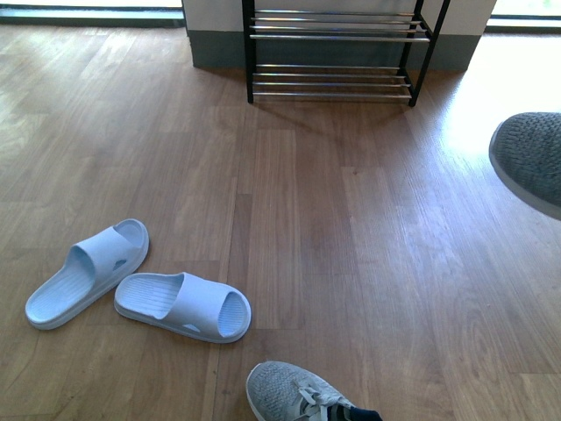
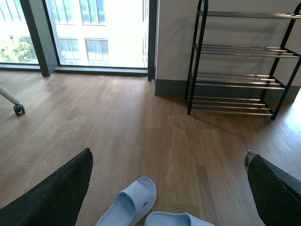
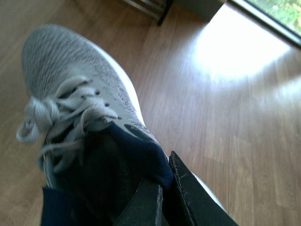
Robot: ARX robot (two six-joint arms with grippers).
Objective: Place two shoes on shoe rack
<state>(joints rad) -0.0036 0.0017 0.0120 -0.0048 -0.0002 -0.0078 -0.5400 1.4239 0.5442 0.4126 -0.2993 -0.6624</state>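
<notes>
My right gripper [image 3: 165, 181] is shut on the navy collar of a grey sneaker [image 3: 80, 89] and holds it above the floor; its toe [image 1: 530, 158] shows at the right edge of the front view. A second grey sneaker [image 1: 302, 393] lies on the floor at the bottom edge. Two pale-blue slides [image 1: 92, 270] [image 1: 184, 305] lie at the left front, also in the left wrist view [image 2: 129, 202]. The shoe rack [image 1: 337, 53] stands against the far wall, its chrome rods bare [image 2: 235, 77]. My left gripper [image 2: 169, 188] is open and empty above the slides.
Wooden floor all round. A grey-based wall pillar [image 1: 219, 44] stands behind the rack. Large windows [image 2: 94, 33] run to the left of it. A caster wheel [image 2: 19, 109] on a white leg shows far left in the left wrist view.
</notes>
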